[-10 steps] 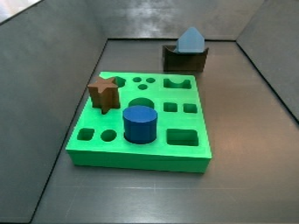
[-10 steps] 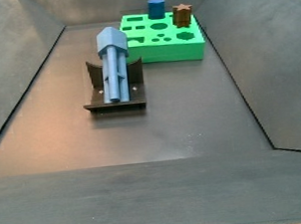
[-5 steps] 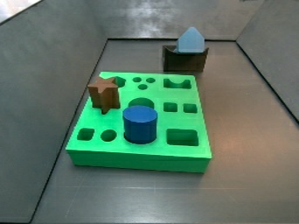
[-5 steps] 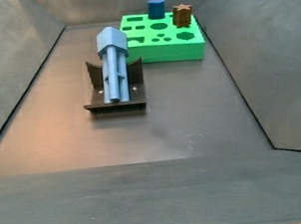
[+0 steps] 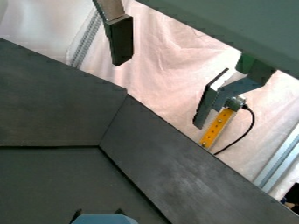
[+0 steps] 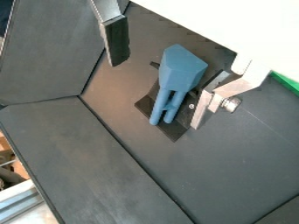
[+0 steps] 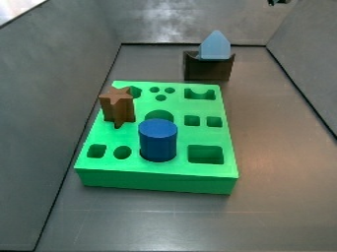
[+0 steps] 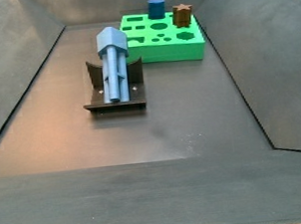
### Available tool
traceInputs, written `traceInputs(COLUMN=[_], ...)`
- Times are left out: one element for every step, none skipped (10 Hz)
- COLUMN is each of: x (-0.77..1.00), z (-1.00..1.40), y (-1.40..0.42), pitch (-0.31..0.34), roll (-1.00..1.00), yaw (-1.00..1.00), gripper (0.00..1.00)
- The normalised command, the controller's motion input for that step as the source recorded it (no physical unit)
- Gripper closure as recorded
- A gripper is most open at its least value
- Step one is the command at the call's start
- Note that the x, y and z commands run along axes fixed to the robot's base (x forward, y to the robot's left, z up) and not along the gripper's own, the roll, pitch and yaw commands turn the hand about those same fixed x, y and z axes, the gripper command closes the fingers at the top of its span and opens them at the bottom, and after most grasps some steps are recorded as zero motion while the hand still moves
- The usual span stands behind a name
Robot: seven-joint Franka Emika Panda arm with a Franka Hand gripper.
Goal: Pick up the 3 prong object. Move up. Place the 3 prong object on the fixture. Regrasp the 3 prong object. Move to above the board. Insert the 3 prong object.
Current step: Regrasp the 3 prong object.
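We see the 3 prong object (image 6: 177, 80) resting on the fixture (image 8: 113, 88) near the board (image 7: 158, 162), the gripper (image 6: 166, 59) high above with fingers apart and empty, so regrasp and insertion remain.

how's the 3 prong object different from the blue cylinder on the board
The 3 prong object is pale grey-blue; the blue cylinder is darker. It lies tilted on the fixture; the cylinder stands upright in the board. It is blocky with prongs; the cylinder is round. The open claw, above the fixture, holds neither.
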Motion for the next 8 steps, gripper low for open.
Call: traceInputs(x=[0.79, 0.78, 0.78, 0.77, 0.76, 0.76, 0.74, 0.74], z=[-0.02, -0.02, -0.03, -0.03, -0.04, -0.04, -0.04, -0.04], y=[-0.06, -0.06, -0.06, -0.06, -0.06, -0.06, -0.06, -0.05], pitch=[-0.015, -0.009, -0.002, 0.009, 0.019, 0.026, 0.041, 0.048], roll=[0.19, 0.19, 0.18, 0.17, 0.17, 0.16, 0.15, 0.15], yaw=[0.14, 0.11, 0.09, 0.08, 0.08, 0.08, 0.08, 0.08], gripper=[0.0, 0.0, 0.0, 0.0, 0.0, 0.0, 0.0, 0.0])
